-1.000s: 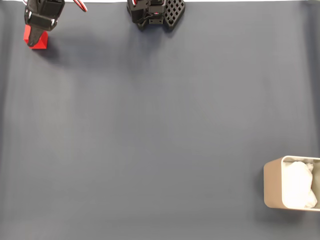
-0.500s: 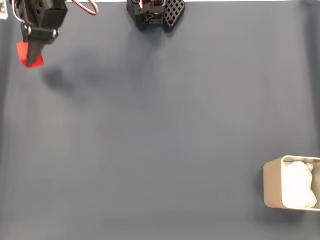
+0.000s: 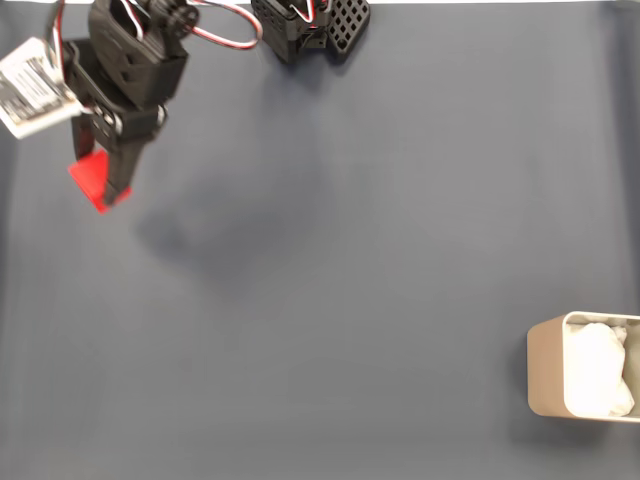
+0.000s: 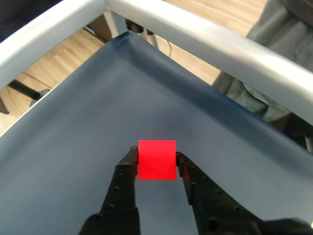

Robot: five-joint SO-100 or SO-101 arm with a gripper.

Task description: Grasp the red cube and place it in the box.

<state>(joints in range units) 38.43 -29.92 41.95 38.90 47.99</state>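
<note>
My gripper (image 4: 156,159) is shut on the red cube (image 4: 156,160), which sits squarely between the two black fingertips and hangs above the dark blue mat. In the fixed view the gripper (image 3: 108,190) is at the upper left, and the red cube (image 3: 90,180) peeks out from under the black finger; its shadow falls to the lower right on the mat. The box (image 3: 545,380), beige-grey with white wrinkly lining, stands far away at the lower right edge of the fixed view, partly cut off.
The arm's black base (image 3: 310,25) sits at the top centre of the fixed view. A white label (image 3: 35,88) hangs on the arm. In the wrist view a metal frame rail (image 4: 205,39) borders the mat, with wooden floor (image 4: 63,54) beyond.
The gripper has lifted the cube off the mat at the far upper left and carried it down and to the right in the fixed view; the arm now looms larger.
</note>
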